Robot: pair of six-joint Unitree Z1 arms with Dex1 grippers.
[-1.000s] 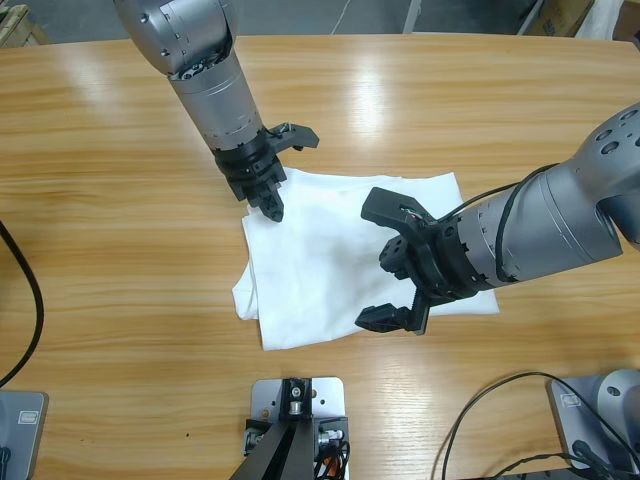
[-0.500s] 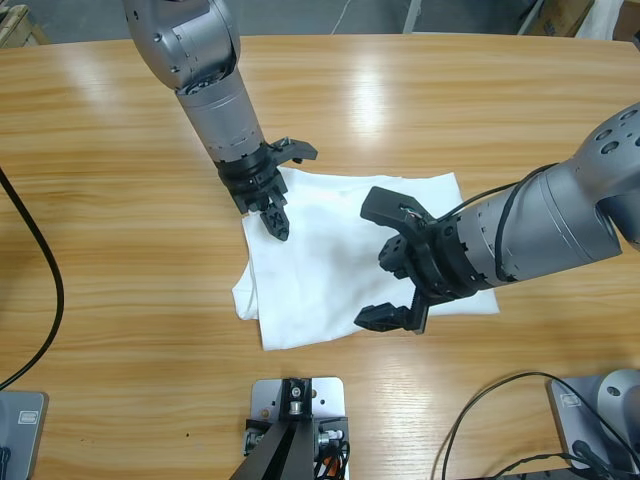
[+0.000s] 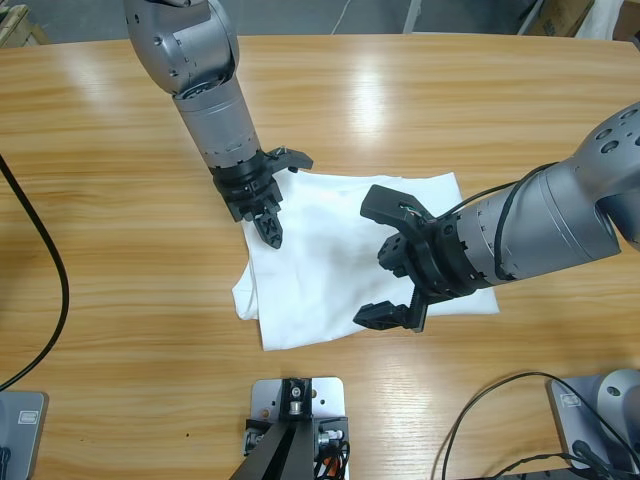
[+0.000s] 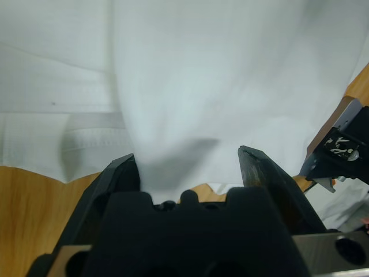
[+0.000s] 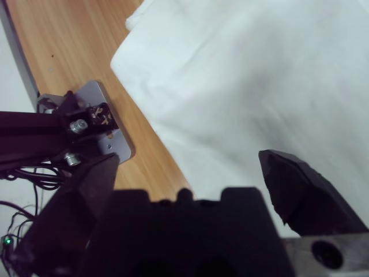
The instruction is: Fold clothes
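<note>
Lying folded into a compact rectangle on the desk point(image 3: 120, 150), the white T-shirt point(image 3: 330, 250) looks nearly finished. Left end effector point(image 3: 278, 195) hangs spread over its far-left corner; right end effector point(image 3: 395, 260) spread above its middle, both empty.

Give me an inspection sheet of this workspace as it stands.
Surface: wooden table, glossy.
Job's things: white T-shirt lying partly folded in a rough rectangle, with layers bunched at its lower left corner; no logo showing.
Clutter: nothing seen.
Grippers: left gripper open over the shirt's upper left edge; right gripper open wide above the shirt; neither holds cloth.
Cables: black cable on the table at the left; black cables at the bottom right.
Surroundings: floor beyond the far edge; details unclear.
</note>
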